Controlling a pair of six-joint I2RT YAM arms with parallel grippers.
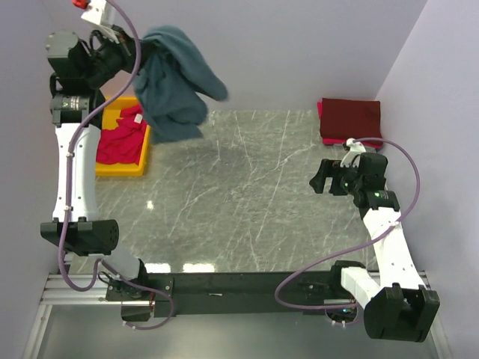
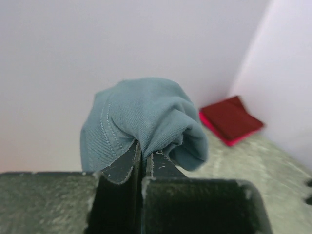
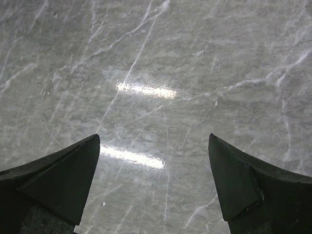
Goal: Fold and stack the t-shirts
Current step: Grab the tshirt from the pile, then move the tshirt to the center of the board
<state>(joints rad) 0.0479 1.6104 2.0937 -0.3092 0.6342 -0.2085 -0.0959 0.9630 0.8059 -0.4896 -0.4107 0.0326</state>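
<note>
Quick status from my remote seat. The left tool (image 2: 141,152) is clamped tight on a bunched fold of the slate blue-grey t-shirt (image 1: 177,84) and holds it up high at the far left corner. From above, the cloth hangs over the far edge of the tabletop (image 1: 247,198), just right of the yellow bin (image 1: 123,170). It's a crumpled wad dangling off one pinch point, so its only long axis is straight down. I can't tell which part of the shirt I've got.

The right tool (image 3: 154,139) is wide open with nothing in it, and its own camera shows only bare marble. It sits over the right side, well apart from the hanging shirt. The left arm is the only one near the shirt.

What matters for the next move, as I see it, is that the free laying space lies to the right of the shirt and nearer the arm bases. So the shirt probably wants carrying that way and lowering before anyone can spread it.

Containers:
- The bin holds the bright pinkish-red t-shirt (image 1: 123,138) in a loose heap.
- The dark maroon t-shirt (image 1: 350,120) lies folded flat in the far right corner, not in any container. A thin pink edge shows under it, but I can't tell what that is.
</note>
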